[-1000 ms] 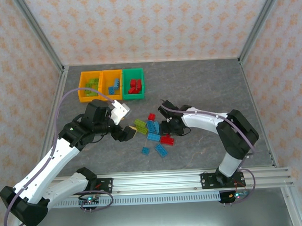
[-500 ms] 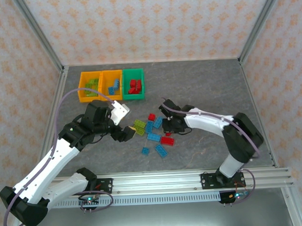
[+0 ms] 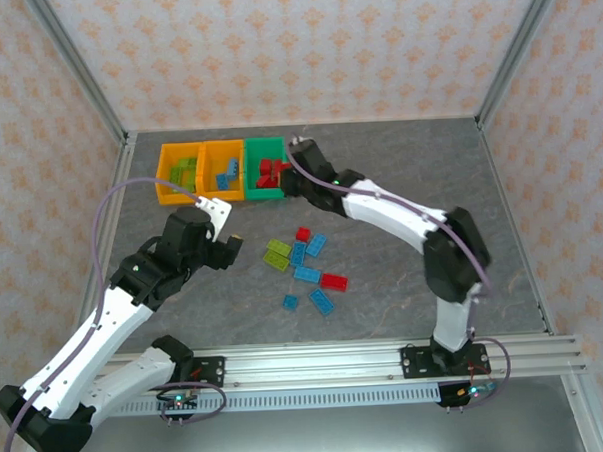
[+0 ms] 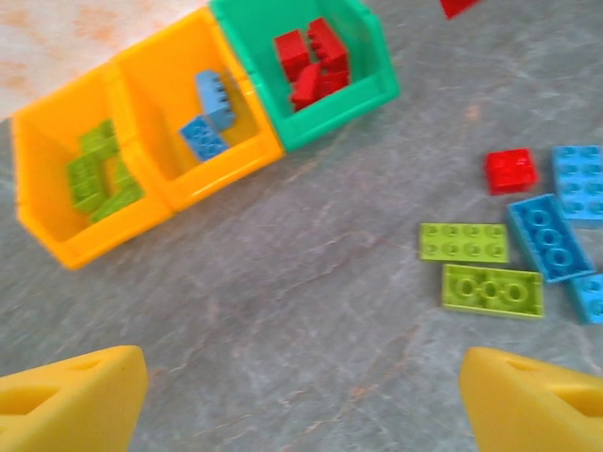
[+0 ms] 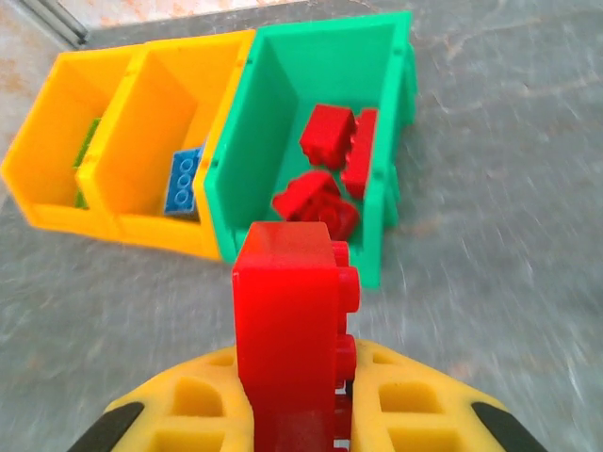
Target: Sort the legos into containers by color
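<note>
A small red studded plastic brick (image 5: 292, 320) stands pinched between the yellow pads (image 5: 396, 377) of my right gripper (image 5: 300, 405), close to the green open-topped plastic bin (image 5: 236, 160) holding other red bricks (image 5: 330, 141), at the back of the grey table (image 3: 400, 182). My left gripper (image 4: 301, 405) hovers nearer, spread wide, with loose lime, blue and red bricks (image 3: 301, 254) to its right.

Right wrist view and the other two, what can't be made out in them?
Right wrist: the held red brick runs off the bottom edge; the left orange bin's wall hides most of its green lego.
Top external: the right gripper by the green bin is too small to show its grip.
Left wrist: a blue brick is cut by the right edge.
</note>
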Tool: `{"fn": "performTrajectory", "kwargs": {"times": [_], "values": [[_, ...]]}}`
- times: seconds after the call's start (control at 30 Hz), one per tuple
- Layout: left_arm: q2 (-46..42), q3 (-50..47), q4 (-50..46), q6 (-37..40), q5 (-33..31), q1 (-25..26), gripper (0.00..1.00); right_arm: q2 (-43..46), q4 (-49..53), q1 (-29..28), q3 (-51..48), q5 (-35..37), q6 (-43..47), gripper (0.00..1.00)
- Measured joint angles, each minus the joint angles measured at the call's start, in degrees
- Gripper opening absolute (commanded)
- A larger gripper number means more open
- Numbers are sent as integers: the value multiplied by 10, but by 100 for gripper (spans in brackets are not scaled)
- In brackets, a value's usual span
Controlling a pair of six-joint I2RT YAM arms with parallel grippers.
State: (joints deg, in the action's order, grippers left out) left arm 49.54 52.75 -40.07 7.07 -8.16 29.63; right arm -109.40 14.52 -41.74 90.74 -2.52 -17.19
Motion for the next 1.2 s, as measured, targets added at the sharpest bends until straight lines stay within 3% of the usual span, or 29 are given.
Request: {"fn": "performTrajectory", "kwargs": {"times": [0.2, 0.33, 0.43, 0.57, 0.77, 0.97, 1.2], "values": [[-12, -3, 0, -1, -46, 0, 87, -227, 35, 5, 258, 17, 45, 20], [-12, -4, 0, -1, -58, 0, 87, -352, 91, 12, 438, 1, 57, 36], [-12, -4, 0, -1, -62, 0, 87, -405, 132, 17, 532, -13, 64, 43], [-12, -5, 0, -1, -65, 0, 87, -401, 167, 19, 553, -26, 69, 42], [-8, -5, 0, -2, -75, 0, 87, -276, 218, 19, 442, -60, 79, 44], [1, -7, 2, -41, -88, 0, 83, -10, 247, 19, 206, -98, 92, 55], [57, 13, -17, -280, -34, 0, 78, 305, 289, 13, -61, -120, 83, 74]]}}
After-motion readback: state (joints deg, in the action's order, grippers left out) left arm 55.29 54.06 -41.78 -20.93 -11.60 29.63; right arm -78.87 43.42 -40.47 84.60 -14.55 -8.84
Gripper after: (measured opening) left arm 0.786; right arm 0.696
